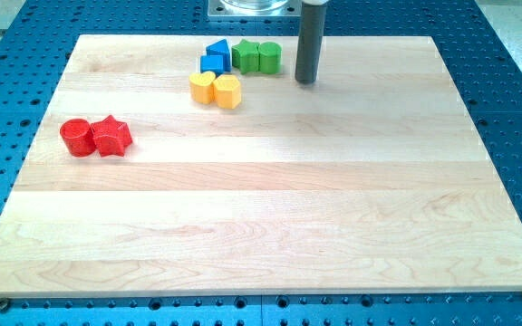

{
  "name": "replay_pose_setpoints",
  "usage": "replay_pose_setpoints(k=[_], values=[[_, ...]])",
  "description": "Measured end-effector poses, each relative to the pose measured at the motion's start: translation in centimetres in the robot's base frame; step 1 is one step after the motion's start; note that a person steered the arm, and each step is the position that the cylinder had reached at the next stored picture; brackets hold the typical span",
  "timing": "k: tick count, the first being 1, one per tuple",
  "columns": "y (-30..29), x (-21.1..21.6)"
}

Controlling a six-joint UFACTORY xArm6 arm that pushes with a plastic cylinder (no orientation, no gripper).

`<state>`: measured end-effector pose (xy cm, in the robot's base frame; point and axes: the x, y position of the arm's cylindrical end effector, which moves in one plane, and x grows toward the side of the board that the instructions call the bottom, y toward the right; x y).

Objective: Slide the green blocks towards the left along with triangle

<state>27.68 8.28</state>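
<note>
Two green blocks sit side by side near the board's top edge: one [246,55] on the left, one [269,56] on the right. A blue triangle [217,48] touches the left green block on its left side, with a blue block [212,63] just below it. My tip [306,81] rests on the board to the right of the green blocks, a small gap away from the right one.
Two yellow blocks [203,87] [227,91] lie just below the blue ones. A red cylinder [76,137] and a red star [111,135] sit at the view's left. The wooden board [261,217] lies on a blue perforated table.
</note>
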Motion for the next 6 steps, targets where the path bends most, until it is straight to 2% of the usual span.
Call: replay_pose_setpoints(k=[1, 6], values=[[-0.8, -2.3], [-13.1, -3.1]])
